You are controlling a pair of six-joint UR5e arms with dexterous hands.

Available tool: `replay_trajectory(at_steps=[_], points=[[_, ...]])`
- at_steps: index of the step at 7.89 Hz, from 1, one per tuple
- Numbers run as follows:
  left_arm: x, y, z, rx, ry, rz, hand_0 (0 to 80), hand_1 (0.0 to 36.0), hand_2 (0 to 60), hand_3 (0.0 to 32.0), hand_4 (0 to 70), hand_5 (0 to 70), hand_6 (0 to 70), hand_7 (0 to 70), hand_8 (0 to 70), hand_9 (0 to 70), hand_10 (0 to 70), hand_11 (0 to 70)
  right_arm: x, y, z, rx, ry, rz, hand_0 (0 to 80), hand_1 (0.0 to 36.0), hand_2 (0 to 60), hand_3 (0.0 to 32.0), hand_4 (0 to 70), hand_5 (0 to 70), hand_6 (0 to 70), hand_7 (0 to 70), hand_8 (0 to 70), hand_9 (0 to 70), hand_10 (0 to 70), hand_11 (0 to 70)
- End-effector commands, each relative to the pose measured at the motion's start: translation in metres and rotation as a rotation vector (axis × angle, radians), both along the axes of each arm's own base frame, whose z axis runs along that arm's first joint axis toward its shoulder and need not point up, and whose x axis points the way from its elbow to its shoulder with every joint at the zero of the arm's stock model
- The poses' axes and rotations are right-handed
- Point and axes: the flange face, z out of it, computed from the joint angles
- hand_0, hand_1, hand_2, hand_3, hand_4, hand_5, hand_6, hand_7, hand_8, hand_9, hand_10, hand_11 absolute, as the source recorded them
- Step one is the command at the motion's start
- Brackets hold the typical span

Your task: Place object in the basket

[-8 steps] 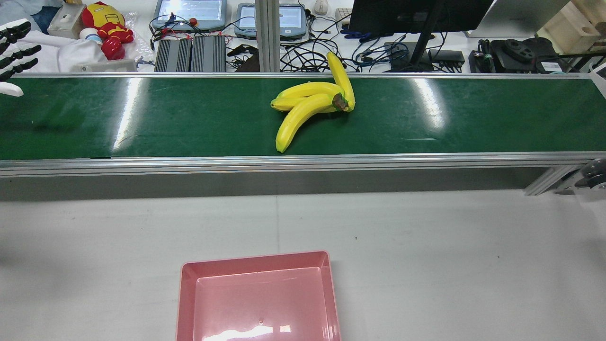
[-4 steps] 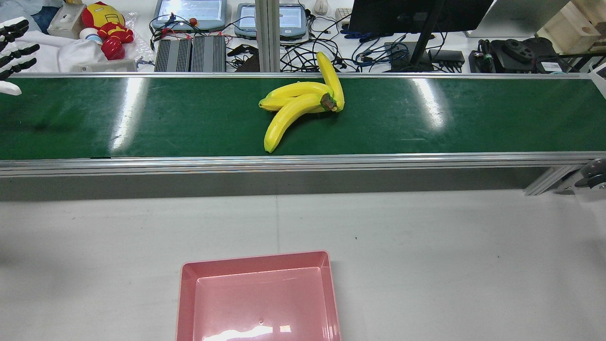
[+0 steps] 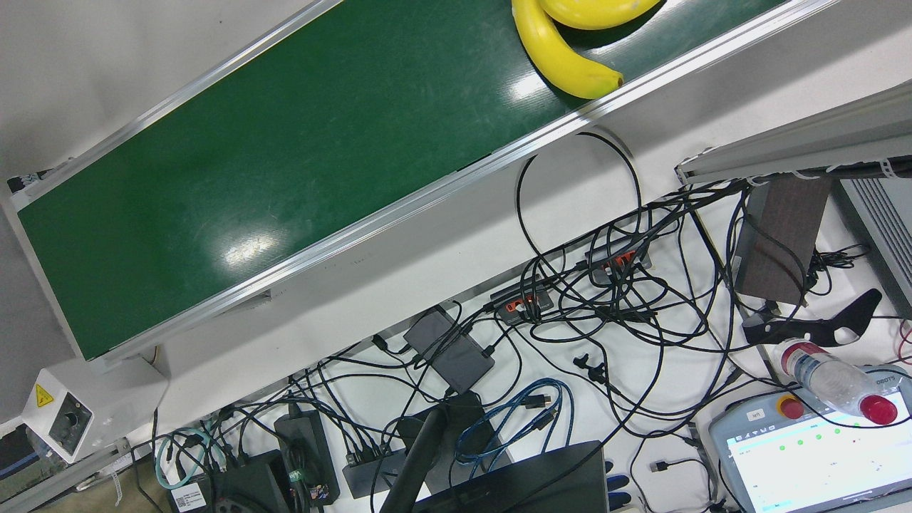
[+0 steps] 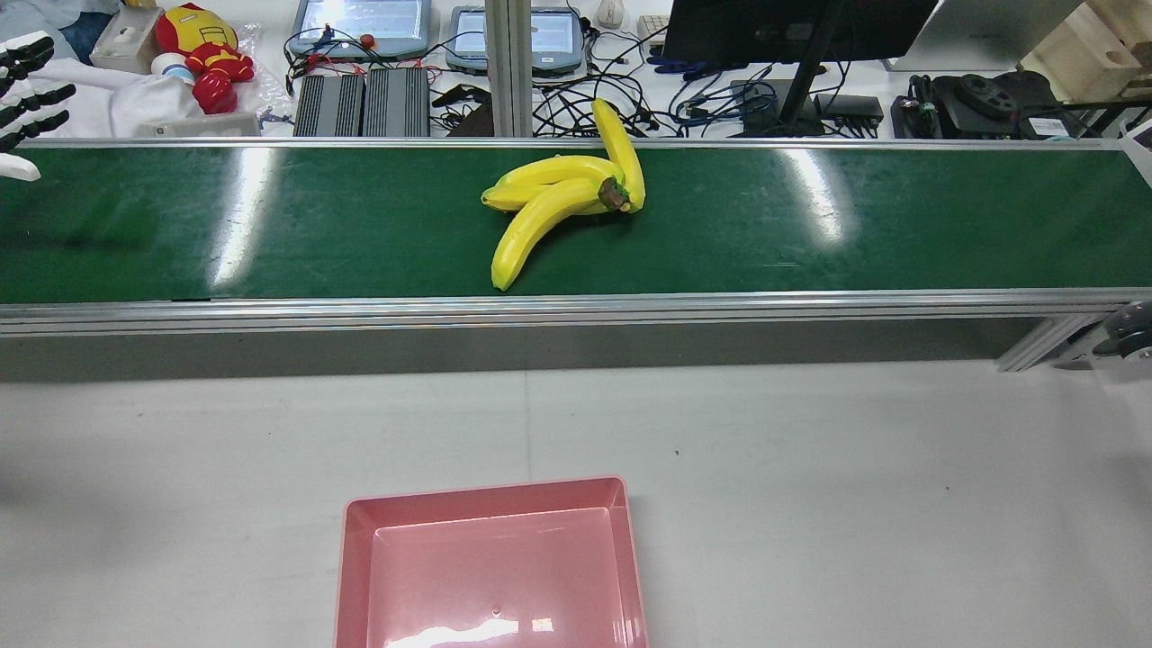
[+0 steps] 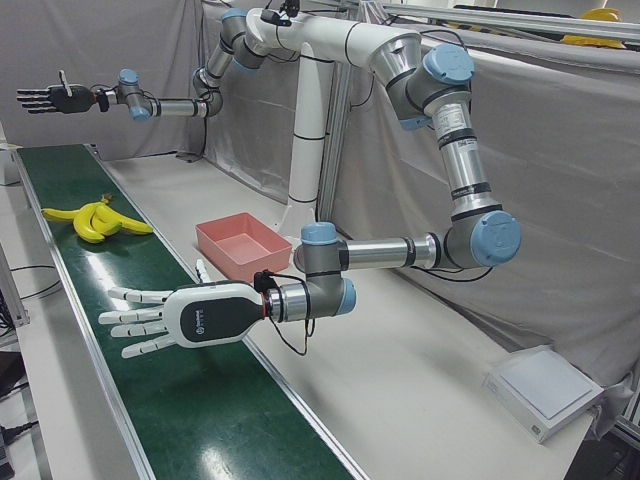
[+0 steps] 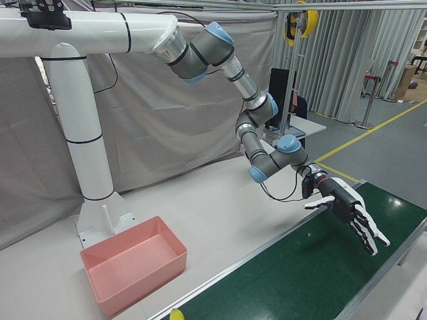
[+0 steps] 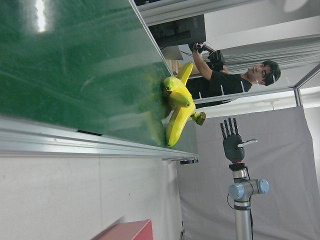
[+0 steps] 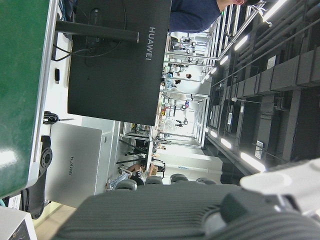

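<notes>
On the green conveyor belt (image 4: 810, 225), a glossy yellow banana bunch (image 4: 558, 202), shallow pink plastic basket (image 4: 493, 567) nearer the robot holding nothing, left hand (image 5: 170, 318) and right hand (image 6: 350, 213) over the belt, fingers apart.

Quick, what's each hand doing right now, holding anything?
Left hand: open, fingers spread above the belt, holding nothing.
Right hand: open, fingers spread, holding nothing.

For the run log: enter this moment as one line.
left robot hand open | right robot hand open | bananas on belt | basket empty
</notes>
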Motion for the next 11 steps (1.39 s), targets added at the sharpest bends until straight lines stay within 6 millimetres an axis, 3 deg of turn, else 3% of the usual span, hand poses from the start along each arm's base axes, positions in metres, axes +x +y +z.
replay_trajectory(at_steps=[1,11], points=[[-0.0011,0.0004,0.0008,-0.006,-0.009,-0.003,60.6,17.6,0.0,11.0,12.0,13.2,0.6,7.0,9.1,10.8,3.8,7.8,0.0000,0.0000,0.0000,0.000,0.000,0.000,0.0,0.0,0.0,0.0,0.0,0.0,0.0,0.0,0.0,0.0,0.0,0.0],[-0.0037,0.0016,0.0042,-0.011,-0.012,-0.008,59.4,17.5,0.0,13.4,9.8,12.4,0.2,6.7,8.9,10.6,3.6,7.6,0.0000,0.0000,0.0000,0.000,0.000,0.000,0.0,0.0,0.0,0.0,0.0,0.0,0.0,0.0,0.0,0.0,0.0,0.0]])
